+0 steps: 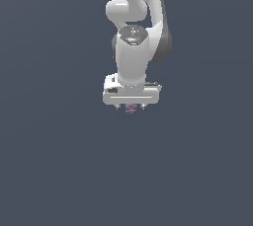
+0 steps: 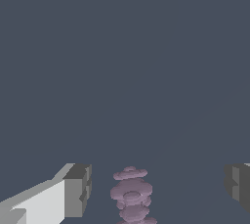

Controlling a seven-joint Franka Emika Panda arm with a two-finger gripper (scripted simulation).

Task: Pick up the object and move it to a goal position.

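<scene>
So the white arm [image 1: 132,47] is pointing straight down over the grey table [image 1: 54,170], and the gripper [image 1: 131,107] sits right over the little purple thing [image 1: 131,107]. From the exterior view you can barely spot it, just a mauve sliver peeking out under the middle of the gripper.

The wrist view is way clearer: the purple thing [image 2: 132,196] looks like a stack of ridged discs, and it sits between the two grey fingertips [image 2: 78,189], a bit closer to one than the other, with table showing on both sides. So the jaws are spread wide and not touching it.

My guess is they're held wide so they can straddle it before squeezing. It's so skinny and lumpy that an off-center close might nudge it sideways. Nothing marks a goal spot that I can see.
</scene>
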